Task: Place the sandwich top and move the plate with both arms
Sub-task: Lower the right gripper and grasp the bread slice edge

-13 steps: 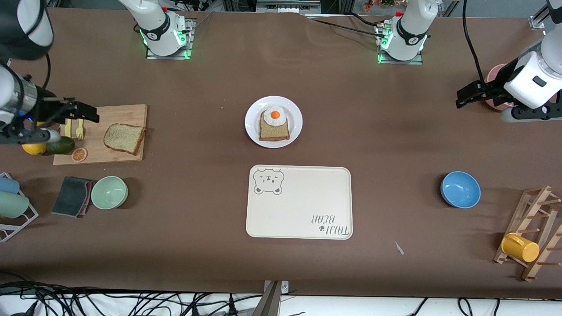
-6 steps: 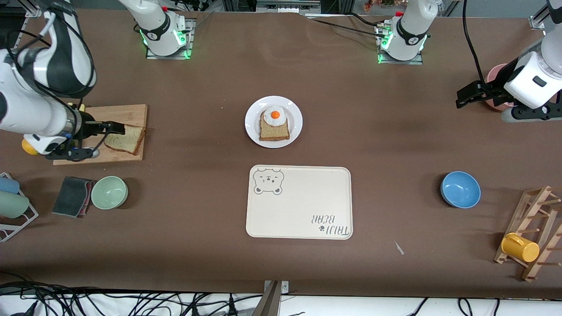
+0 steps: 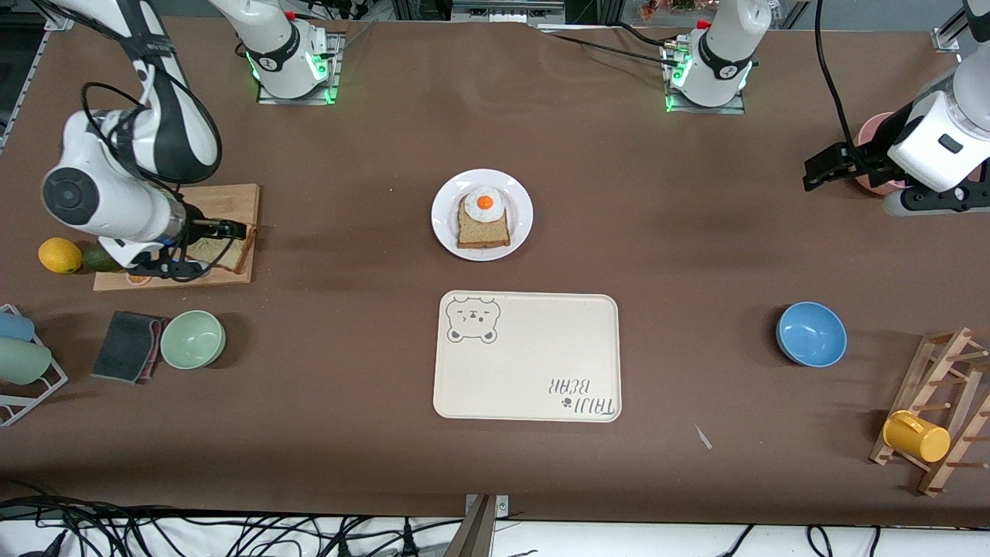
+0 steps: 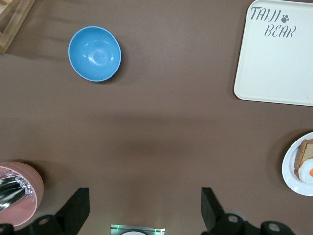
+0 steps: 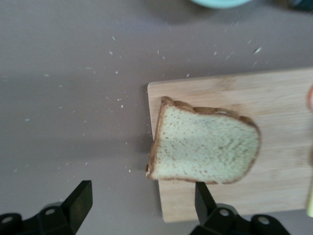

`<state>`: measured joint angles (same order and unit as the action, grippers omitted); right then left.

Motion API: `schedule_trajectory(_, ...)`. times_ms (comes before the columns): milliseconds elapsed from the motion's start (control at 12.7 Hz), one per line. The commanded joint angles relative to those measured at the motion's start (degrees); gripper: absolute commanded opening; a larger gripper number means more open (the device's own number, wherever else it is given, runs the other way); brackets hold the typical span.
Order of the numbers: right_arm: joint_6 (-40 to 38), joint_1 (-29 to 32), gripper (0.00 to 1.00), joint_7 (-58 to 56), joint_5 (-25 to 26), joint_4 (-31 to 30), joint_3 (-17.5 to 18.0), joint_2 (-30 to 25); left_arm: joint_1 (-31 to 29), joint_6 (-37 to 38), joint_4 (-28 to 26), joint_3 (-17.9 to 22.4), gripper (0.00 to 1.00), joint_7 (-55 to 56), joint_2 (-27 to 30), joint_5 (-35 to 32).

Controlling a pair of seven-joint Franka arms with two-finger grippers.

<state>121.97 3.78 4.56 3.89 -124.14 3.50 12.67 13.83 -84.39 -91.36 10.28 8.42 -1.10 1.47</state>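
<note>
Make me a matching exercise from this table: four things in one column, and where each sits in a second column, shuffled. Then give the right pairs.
Things:
1. sandwich top
2. egg-topped slice
3. yellow mug
4. right gripper

Places:
A. on the white plate
B. over the plain bread slice, jaws open
C. on the wooden cutting board
D. on the wooden rack

Pairs: 1-C, 2-A, 3-D, 4-B
</note>
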Motion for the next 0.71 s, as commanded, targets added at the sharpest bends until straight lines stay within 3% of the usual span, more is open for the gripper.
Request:
schedule_trajectory(0,3.8,0.0,0.92,2.82,1.65,-1.55,0.46,3.49,-0.2,1.07,1.27,0.0,1.0,-0.07,-0.4,1.52)
schedule_trajectory(315,3.81,-0.35,0.87,6.51,8.75,-0.49,0.46,6.83,-0.29,1.07,1.27,0.0,1.0,-0.07,-0.4,1.52)
schedule_trajectory(630,3.63,-1.23,0.76,7.75,9.56,-0.49,0.46,8.24,-0.29,0.98,1.27,0.0,1.0,-0.07,-0.4,1.52)
